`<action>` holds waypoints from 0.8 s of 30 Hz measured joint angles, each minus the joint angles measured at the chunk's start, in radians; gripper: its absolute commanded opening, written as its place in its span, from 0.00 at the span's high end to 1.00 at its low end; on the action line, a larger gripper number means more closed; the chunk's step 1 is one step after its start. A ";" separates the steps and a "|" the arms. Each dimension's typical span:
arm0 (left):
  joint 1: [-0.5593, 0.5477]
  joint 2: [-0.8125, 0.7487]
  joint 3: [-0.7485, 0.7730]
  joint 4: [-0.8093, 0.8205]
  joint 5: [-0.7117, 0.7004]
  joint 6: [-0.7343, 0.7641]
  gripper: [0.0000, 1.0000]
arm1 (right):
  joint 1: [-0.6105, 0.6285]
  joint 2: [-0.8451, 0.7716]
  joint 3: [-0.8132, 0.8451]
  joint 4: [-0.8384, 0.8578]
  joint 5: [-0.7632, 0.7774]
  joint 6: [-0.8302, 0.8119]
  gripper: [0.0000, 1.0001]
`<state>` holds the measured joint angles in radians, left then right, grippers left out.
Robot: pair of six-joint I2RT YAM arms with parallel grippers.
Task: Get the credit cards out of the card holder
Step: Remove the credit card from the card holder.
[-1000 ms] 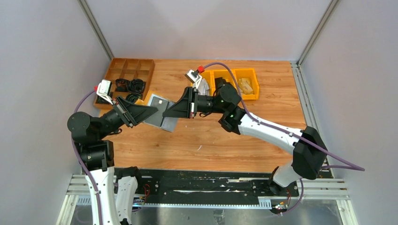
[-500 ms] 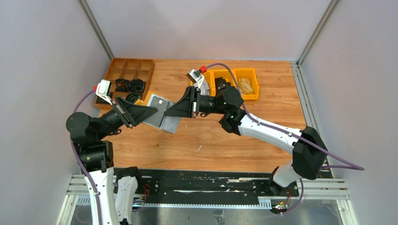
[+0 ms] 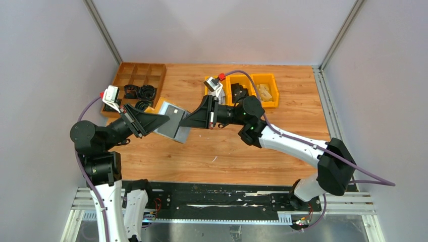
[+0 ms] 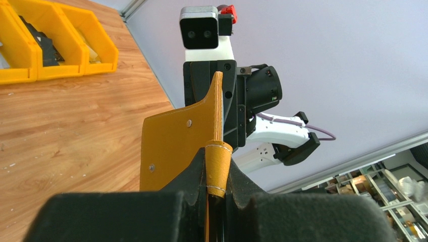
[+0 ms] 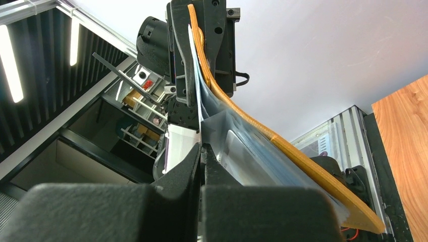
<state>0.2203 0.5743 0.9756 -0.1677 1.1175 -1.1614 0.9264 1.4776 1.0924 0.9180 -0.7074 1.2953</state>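
Early going — the card holder (image 3: 172, 122) hangs open above the wooden table (image 3: 227, 151), stretched between both arms. The left gripper (image 4: 218, 171) is clamped on its mustard-yellow edge. The right gripper (image 5: 202, 151) is pinched tight on the grey-blue inner sleeve (whether a card edge is caught too, I cannot tell). No credit cards lie out that I can see — by my judgement, every card is yet to come out.
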 measured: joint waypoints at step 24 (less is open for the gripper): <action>0.000 0.013 0.052 -0.006 -0.001 0.000 1.00 | -0.001 -0.020 -0.041 0.049 0.041 0.018 0.75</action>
<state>0.2203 0.5873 1.0275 -0.1741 1.1168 -1.1614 0.9253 1.4578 1.0512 0.9668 -0.6662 1.3136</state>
